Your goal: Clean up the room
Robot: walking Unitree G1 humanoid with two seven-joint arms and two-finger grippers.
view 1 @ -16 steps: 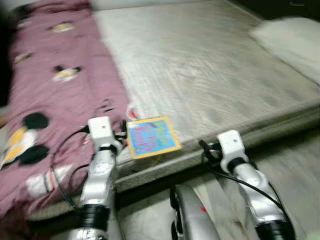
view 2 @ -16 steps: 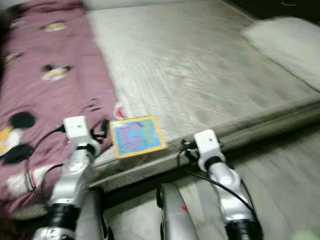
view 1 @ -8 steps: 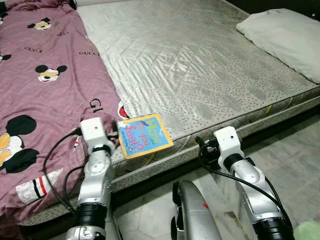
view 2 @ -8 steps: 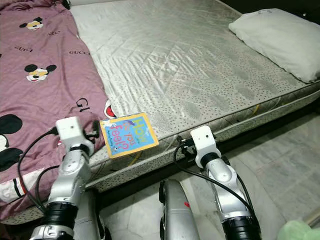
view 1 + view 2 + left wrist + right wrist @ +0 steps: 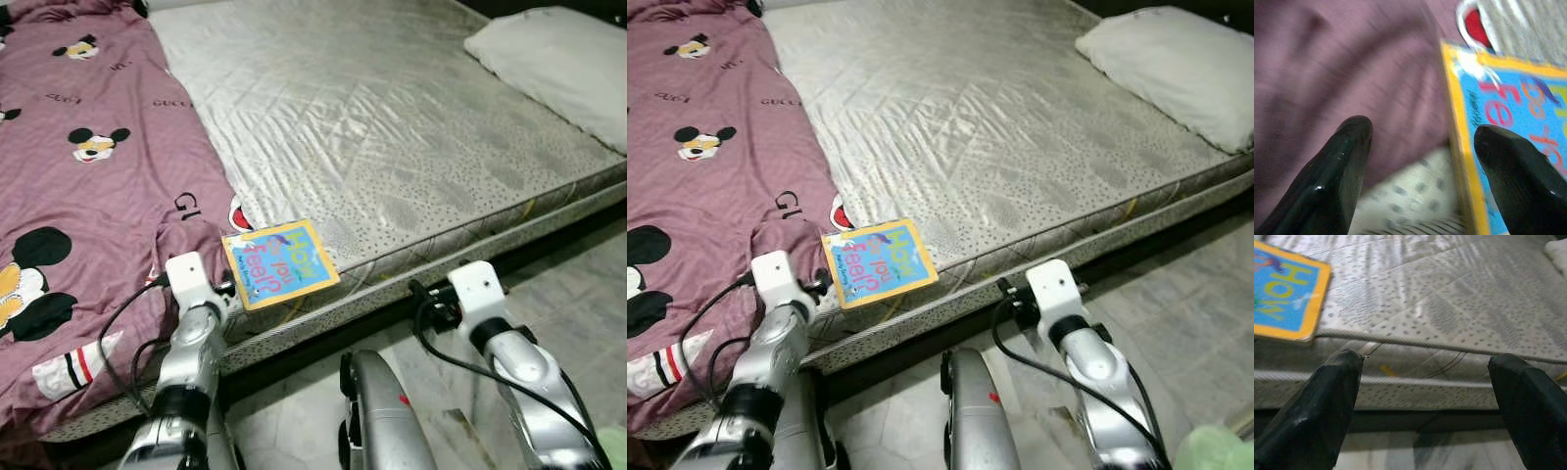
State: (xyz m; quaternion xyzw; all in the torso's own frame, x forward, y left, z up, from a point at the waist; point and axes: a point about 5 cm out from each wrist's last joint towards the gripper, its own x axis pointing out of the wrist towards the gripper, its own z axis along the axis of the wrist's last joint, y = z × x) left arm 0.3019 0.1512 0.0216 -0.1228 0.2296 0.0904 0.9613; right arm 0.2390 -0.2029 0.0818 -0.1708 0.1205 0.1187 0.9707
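Observation:
A blue book with a yellow border (image 5: 279,264) lies flat at the front edge of the bare grey mattress (image 5: 392,117), beside the purple blanket. My left gripper (image 5: 1420,142) is open just in front of the book's left edge. One of its fingers (image 5: 1513,171) overlaps the cover (image 5: 1508,107), and the other sits over the blanket. My right gripper (image 5: 1425,377) is open and empty, low in front of the mattress side, to the right of the book (image 5: 1283,293).
A purple cartoon-mouse blanket (image 5: 88,176) covers the bed's left part. A white pillow (image 5: 558,59) lies at the far right. Pale tiled floor (image 5: 588,284) runs along the bed's front. Something green (image 5: 1215,450) sits at the lower right.
The picture has sharpened after a blurred camera move. The left gripper has moved down, the right one shifting right. The book stays put.

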